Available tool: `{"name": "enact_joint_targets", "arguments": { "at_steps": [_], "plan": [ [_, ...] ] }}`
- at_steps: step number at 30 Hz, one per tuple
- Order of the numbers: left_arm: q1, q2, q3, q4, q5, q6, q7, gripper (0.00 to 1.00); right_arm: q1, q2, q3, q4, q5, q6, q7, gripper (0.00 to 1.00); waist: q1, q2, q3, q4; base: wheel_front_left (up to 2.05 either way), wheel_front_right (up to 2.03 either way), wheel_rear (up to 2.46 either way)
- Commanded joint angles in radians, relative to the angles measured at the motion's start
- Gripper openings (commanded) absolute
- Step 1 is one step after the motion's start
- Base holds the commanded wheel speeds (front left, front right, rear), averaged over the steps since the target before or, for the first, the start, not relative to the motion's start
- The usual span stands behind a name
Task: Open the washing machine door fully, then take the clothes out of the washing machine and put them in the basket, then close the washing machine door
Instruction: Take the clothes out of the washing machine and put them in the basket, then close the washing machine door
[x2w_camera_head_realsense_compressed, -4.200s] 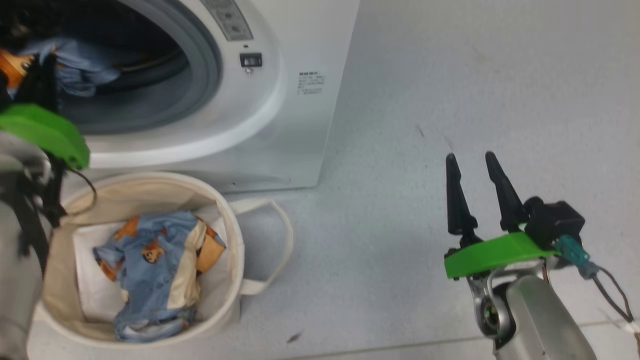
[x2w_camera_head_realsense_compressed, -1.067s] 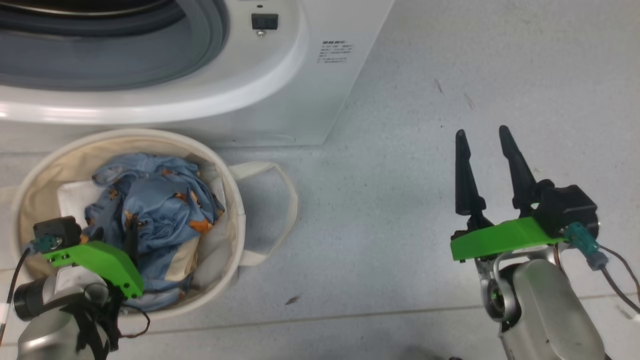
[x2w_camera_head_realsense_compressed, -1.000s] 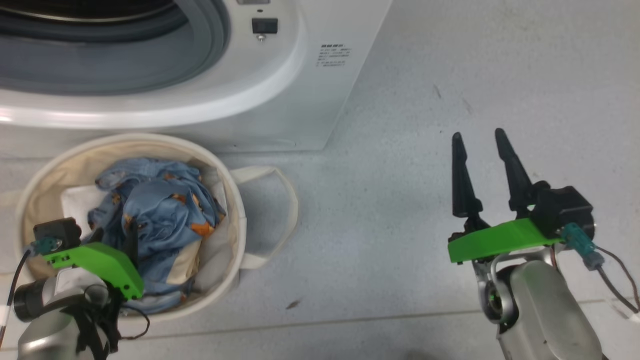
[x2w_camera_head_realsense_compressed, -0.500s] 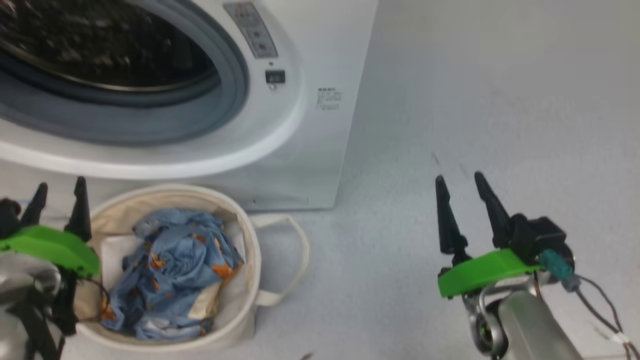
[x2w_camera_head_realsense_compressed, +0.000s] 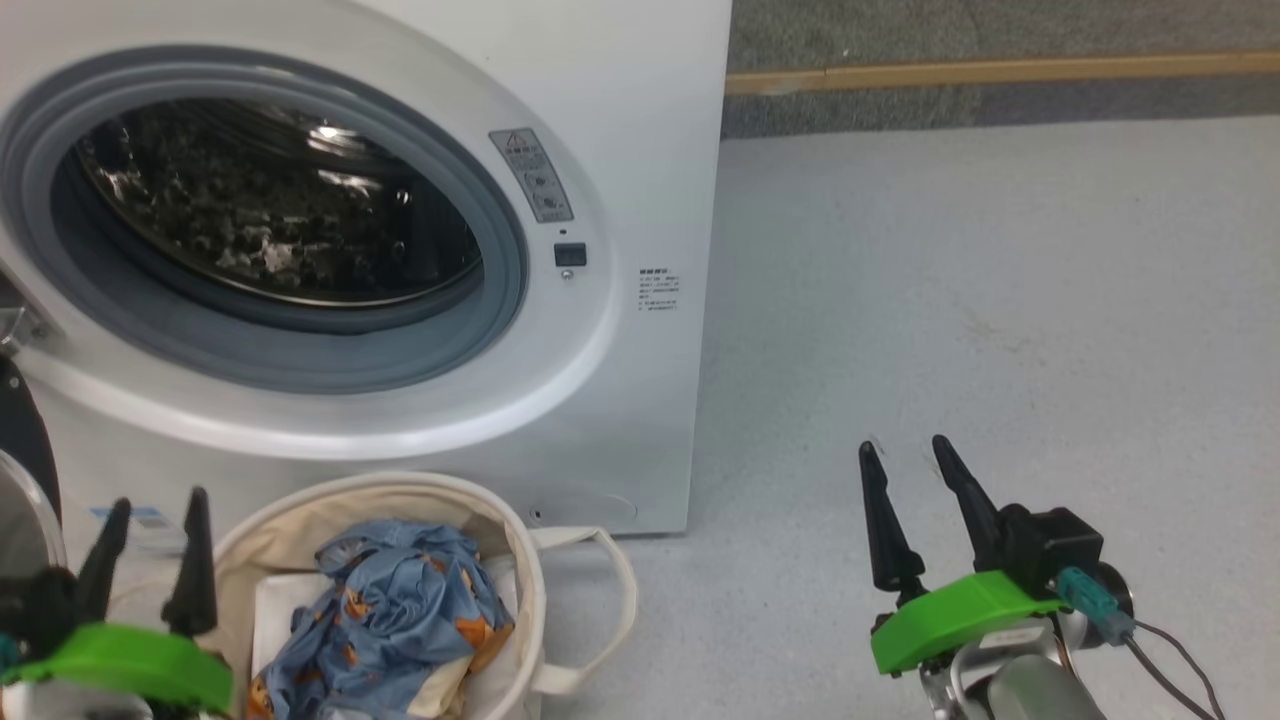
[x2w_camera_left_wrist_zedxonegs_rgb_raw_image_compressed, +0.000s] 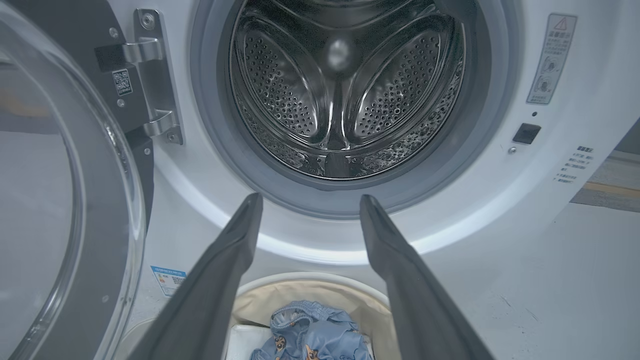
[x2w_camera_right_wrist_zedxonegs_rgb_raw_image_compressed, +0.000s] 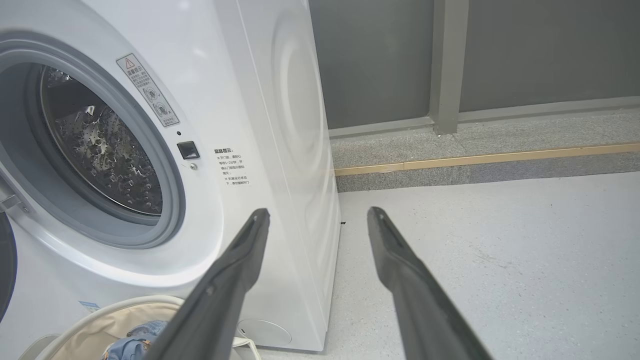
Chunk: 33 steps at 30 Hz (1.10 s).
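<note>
Washing machine (x2w_camera_head_realsense_compressed: 640, 120) stands with its drum (x2w_camera_left_wrist_zedxonegs_rgb_raw_image_compressed: 340, 90) looking bare, the door (x2w_camera_left_wrist_zedxonegs_rgb_raw_image_compressed: 65, 215) swung wide on its hinge. Basket (x2w_camera_head_realsense_compressed: 300, 505) just in front holds the clothes (x2w_camera_head_realsense_compressed: 400, 610), so unloading looks done and only closing the door is left. Left gripper (x2w_camera_head_realsense_compressed: 158, 500) and right gripper (x2w_camera_head_realsense_compressed: 904, 446) both spread open, holding nothing

**Clothes heaped in the basket, machine mouth wide**

The washing machine (x2w_camera_head_realsense_compressed: 640, 150) faces me, its steel drum (x2w_camera_head_realsense_compressed: 270, 210) glinting inside the grey gasket (x2w_camera_head_realsense_compressed: 300, 350). A sliver of the washing machine door (x2w_camera_head_realsense_compressed: 25, 440) shows at the far left edge. Just below the opening sits the basket (x2w_camera_head_realsense_compressed: 380, 487), with the clothes (x2w_camera_head_realsense_compressed: 400, 620) piled in it on a white sheet (x2w_camera_head_realsense_compressed: 280, 610). My left gripper (x2w_camera_head_realsense_compressed: 158, 500) hangs just beside the basket, fingers spread, holding nothing. My right gripper (x2w_camera_head_realsense_compressed: 903, 445) hovers over the grey floor (x2w_camera_head_realsense_compressed: 950, 300), well apart, fingers spread and empty too.
</note>
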Motion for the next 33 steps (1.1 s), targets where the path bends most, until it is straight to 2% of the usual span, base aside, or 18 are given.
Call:
{"name": "enact_joint_targets", "arguments": {
  "at_steps": [1,10,13,23,33],
  "plan": [
    [-0.003,0.037,0.050,-0.062,0.013,0.011,-0.012,1.00,-0.014,0.005,0.016,-0.032,0.005,0.001,-0.005,1.00,0.0000,-0.0001,-0.016,-0.002,0.00,0.00,0.00],
    [0.177,0.026,0.044,-0.301,0.003,0.050,0.031,1.00,-0.005,0.005,-0.005,-0.040,0.009,0.001,-0.005,1.00,0.0000,-0.0001,-0.032,-0.005,0.00,0.00,0.00],
    [0.205,0.032,0.044,-0.339,0.002,0.059,0.047,1.00,0.000,0.005,-0.014,-0.041,0.006,0.001,-0.005,1.00,0.0000,-0.0001,-0.033,0.001,0.00,0.00,0.00],
    [0.209,0.050,0.075,-0.320,0.000,0.093,0.040,1.00,-0.006,0.005,-0.013,-0.043,0.010,0.001,-0.005,1.00,0.0000,-0.0001,-0.041,0.005,0.00,0.00,0.00],
    [0.190,0.057,0.068,-0.291,0.001,0.085,0.030,1.00,-0.009,0.005,-0.006,-0.038,0.011,0.001,-0.005,1.00,0.0000,-0.0001,-0.039,0.011,0.00,0.00,0.00]
  ]
}}
